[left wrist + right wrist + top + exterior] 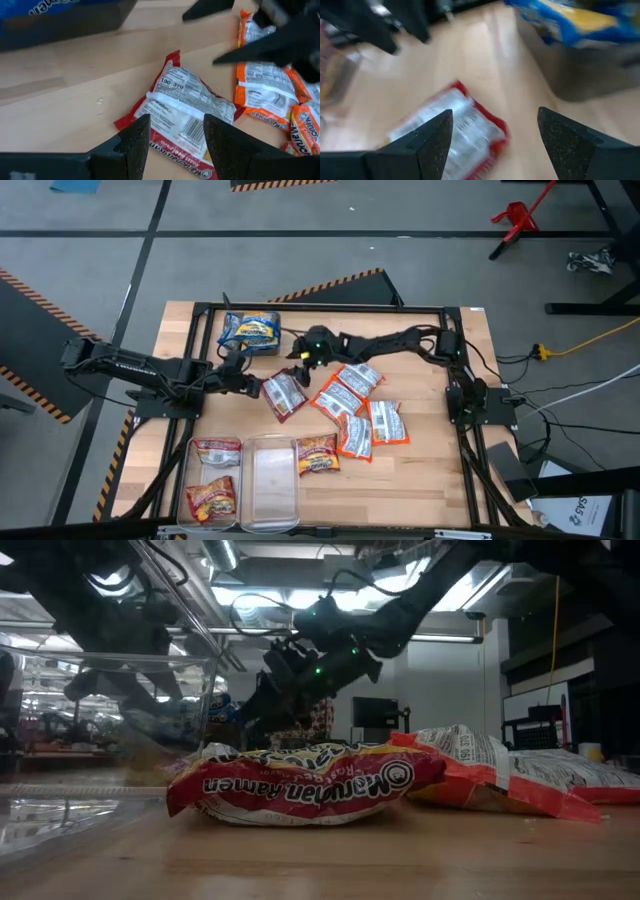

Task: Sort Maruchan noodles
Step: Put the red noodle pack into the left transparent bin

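Observation:
A red-and-yellow Maruchan packet [283, 395] lies flat, printed back up, at the table's middle, alone. My left gripper [250, 385] is open just left of it; in the left wrist view the gripper [175, 145] stands over the packet [180, 110] with a finger on either side of its end. My right gripper [305, 357] is open, hovering just beyond the same packet [450, 135]. Several orange-and-white packets [352, 405] lie in a loose heap to the right. Blue-and-yellow packets [250, 330] sit in a bin at the far left.
Clear bins stand along the near edge: the left one [193, 480] holds two red packets, the middle one [270, 480] shows none. Another red packet [318, 455] lies just right of the middle bin, large in the low view [300, 780]. Bare wood lies near right.

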Tool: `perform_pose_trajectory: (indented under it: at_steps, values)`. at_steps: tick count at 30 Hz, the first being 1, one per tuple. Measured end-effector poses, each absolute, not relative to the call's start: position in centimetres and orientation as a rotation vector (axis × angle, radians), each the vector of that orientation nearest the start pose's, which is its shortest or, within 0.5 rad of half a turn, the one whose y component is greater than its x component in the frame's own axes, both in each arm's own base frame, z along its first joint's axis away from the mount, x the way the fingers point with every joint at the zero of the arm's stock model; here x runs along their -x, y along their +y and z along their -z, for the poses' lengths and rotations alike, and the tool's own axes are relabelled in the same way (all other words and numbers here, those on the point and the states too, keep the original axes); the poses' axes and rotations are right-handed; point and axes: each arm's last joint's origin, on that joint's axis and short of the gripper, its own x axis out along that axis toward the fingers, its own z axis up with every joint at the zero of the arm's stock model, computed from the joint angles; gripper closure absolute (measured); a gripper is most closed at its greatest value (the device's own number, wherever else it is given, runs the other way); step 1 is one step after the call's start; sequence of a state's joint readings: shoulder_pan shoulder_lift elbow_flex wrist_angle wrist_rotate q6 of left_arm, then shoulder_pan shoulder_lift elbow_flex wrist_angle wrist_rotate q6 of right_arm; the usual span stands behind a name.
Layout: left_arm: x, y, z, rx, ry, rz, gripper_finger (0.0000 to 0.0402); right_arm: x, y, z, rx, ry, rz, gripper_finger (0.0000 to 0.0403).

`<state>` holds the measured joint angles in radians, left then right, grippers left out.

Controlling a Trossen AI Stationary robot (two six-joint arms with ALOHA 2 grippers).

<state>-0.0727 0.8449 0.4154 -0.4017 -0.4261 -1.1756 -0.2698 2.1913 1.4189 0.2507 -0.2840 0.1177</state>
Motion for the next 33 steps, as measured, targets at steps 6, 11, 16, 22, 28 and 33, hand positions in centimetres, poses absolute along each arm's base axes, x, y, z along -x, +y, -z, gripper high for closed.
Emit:
perform_pose_trajectory:
  at_steps: [6, 11, 16, 22, 28, 33]
  values:
    - [-15.7, 0.1, -18.4, 0.891, 0.492, -0.755, 0.0223, -45.7, -11.9, -12.8, -0.245, 0.453, 0.071, 0.0129]
    - [-15.8, 0.1, -18.6, 0.895, 0.466, -0.751, 0.0223, -46.3, -11.7, -10.9, -0.287, 0.424, 0.020, 0.0129]
    - [-15.9, 0.1, -18.6, 0.895, 0.456, -0.753, 0.0223, -46.4, -11.2, -9.2, -0.304, 0.450, 0.027, 0.0129]
    - [-15.9, 0.2, -18.7, 0.886, 0.445, -0.767, 0.0223, -46.4, -11.3, -8.3, -0.309, 0.473, 0.035, 0.0145]
    - [-15.8, 0.2, -18.7, 0.874, 0.441, -0.774, 0.0223, -46.3, -11.3, -7.9, -0.331, 0.489, 0.028, 0.0229]
    - [-15.8, 0.2, -18.7, 0.872, 0.439, -0.777, 0.0223, -46.3, -11.2, -8.0, -0.340, 0.493, 0.018, 0.0343]
